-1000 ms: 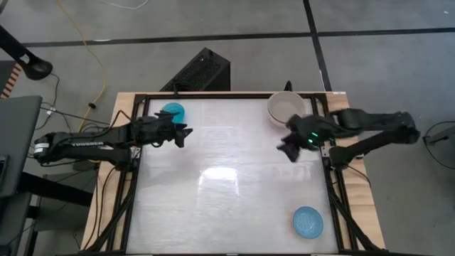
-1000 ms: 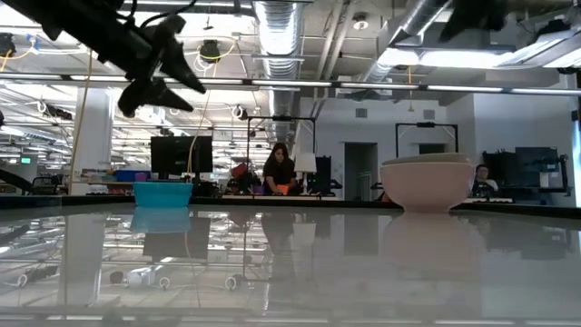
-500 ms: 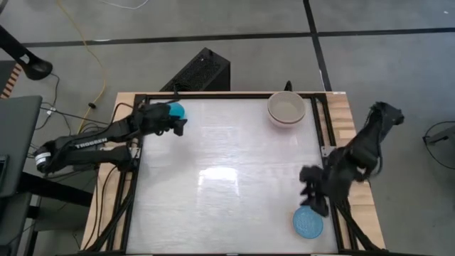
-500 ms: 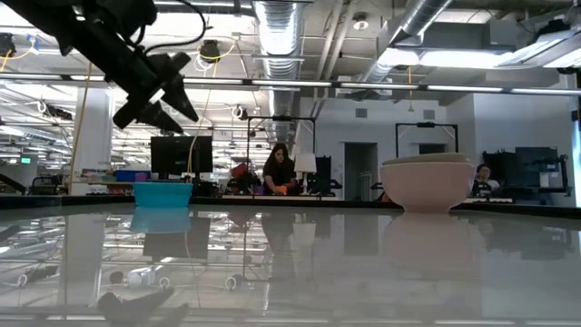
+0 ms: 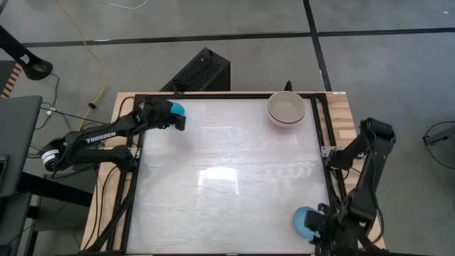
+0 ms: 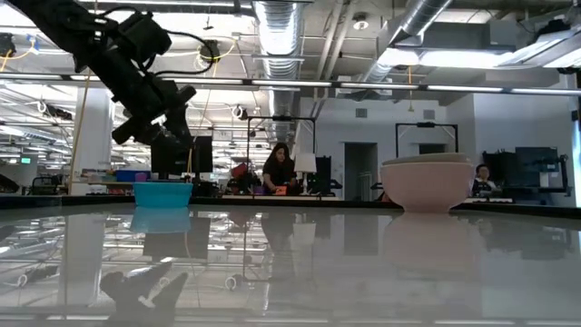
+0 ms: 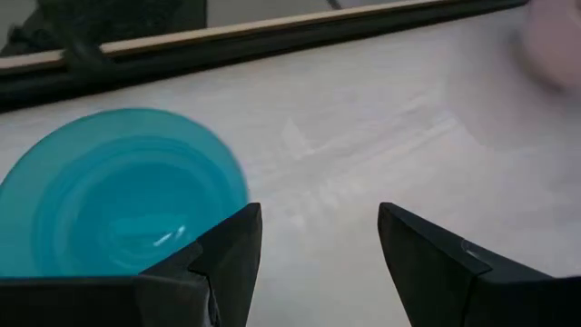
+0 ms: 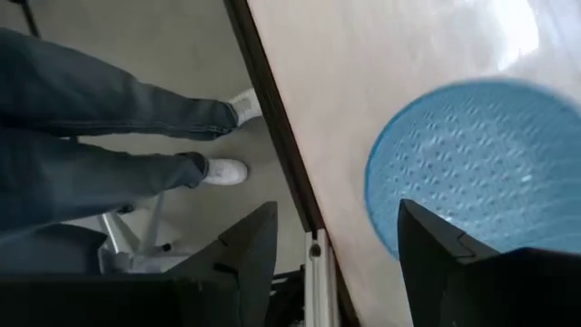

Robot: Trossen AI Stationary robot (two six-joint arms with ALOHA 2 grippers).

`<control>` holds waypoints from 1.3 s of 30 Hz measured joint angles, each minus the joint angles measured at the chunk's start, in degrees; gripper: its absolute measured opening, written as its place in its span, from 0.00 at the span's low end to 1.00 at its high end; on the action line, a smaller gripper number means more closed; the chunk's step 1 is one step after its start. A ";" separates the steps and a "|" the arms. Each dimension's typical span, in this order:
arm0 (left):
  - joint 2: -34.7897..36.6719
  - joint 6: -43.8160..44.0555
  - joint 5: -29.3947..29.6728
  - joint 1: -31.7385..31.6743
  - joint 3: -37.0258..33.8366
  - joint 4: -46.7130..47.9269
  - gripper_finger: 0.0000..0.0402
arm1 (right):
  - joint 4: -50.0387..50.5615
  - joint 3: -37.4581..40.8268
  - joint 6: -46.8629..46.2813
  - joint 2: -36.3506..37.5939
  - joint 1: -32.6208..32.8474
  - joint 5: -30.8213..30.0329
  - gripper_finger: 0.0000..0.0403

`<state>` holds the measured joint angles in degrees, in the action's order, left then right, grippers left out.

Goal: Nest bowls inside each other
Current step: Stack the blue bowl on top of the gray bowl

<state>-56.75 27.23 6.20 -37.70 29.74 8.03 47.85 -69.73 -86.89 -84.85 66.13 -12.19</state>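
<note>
A bright teal bowl [image 5: 178, 109] [image 7: 109, 195] stands upright at the table's far left corner. My left gripper [image 5: 174, 121] [image 7: 318, 245] hangs open just above it, to its right, pointing slantwise down; in the low view the gripper [image 6: 168, 136] is above the bowl [image 6: 163, 193]. A light blue bowl [image 5: 302, 219] [image 8: 463, 163] with a dimpled face lies near the near right corner. My right gripper [image 5: 318, 227] [image 8: 336, 245] is open over its near rim and the table's edge. A pale bowl [image 5: 286, 109] [image 6: 427, 186] with another nested in it stands at the far right.
A black frame rail [image 5: 135, 178] runs round the tabletop. A person's legs in jeans and white shoes [image 8: 109, 136] stand on the floor just beyond the edge by the light blue bowl. The middle of the table [image 5: 227, 178] is bare and glossy.
My right gripper has swung from beside the pale bowls at the far right to the near right corner, sinking and turning, and now hangs over the light blue bowl. My left gripper has moved toward the far left corner and down, to just above and right of the teal bowl. No bowl has moved.
</note>
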 joint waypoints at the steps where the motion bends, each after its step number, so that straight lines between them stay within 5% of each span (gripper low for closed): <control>1: -0.60 -0.02 -0.50 -0.63 0.00 -0.09 0.52 | -0.67 0.00 -1.13 -1.09 0.62 -0.05 0.48; 25: -5.22 3.38 -4.95 -3.29 0.00 -7.56 0.52 | -0.27 -0.02 -9.26 -17.11 3.47 0.13 0.46; 28: -5.22 3.21 -4.87 -3.29 0.00 -7.58 0.52 | -0.21 0.08 -9.27 -17.63 2.93 1.02 0.37; 34: -5.22 1.07 -2.87 -3.29 0.00 -7.34 0.52 | -0.51 1.59 -8.84 -17.27 1.40 1.81 0.04; 39: -5.22 -3.23 -3.35 -3.29 0.00 -3.84 0.52 | -0.13 1.75 -5.37 -15.78 -0.57 -1.03 0.01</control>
<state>-61.98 23.99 2.86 -40.99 29.74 4.19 47.72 -67.99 -92.25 -100.63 65.56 -13.21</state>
